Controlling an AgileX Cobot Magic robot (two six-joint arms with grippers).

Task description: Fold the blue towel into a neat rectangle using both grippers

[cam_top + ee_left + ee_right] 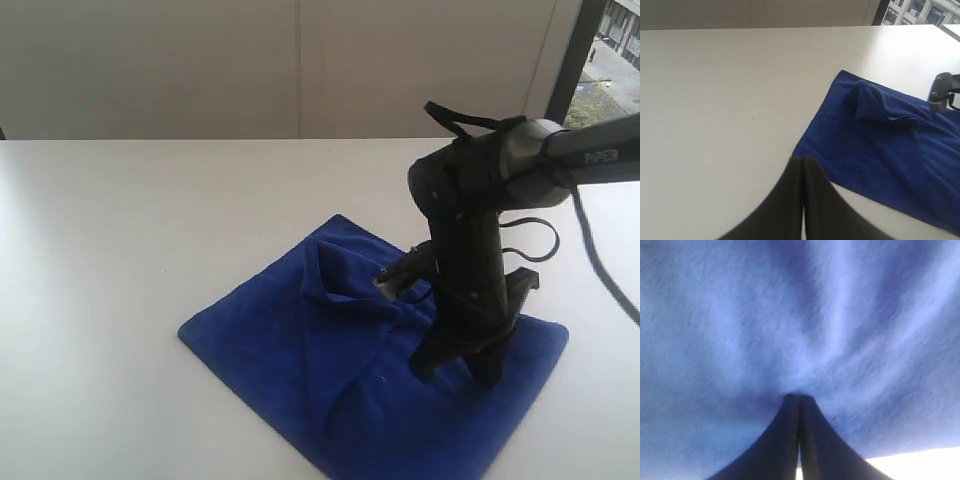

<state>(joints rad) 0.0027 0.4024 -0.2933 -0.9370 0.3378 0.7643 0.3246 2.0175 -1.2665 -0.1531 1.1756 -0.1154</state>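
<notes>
The blue towel (330,390) lies partly folded on the white table (120,230), with a raised crease near its far corner. My right gripper (455,368) points straight down onto the towel's right part. In the right wrist view its fingertips (799,396) are shut together, and folds of the towel (790,315) radiate from them, so a pinch of cloth is held. My left gripper (803,159) is shut and empty. It is held high, pointing nearly level, well away from the towel. It is out of sight in the exterior view.
The right arm (480,180) rises from the towel and runs off to the right, trailing black cables (590,240). A grey part of it (940,92) shows at the towel's far side. A wall (200,60) and a window (610,50) stand behind the table.
</notes>
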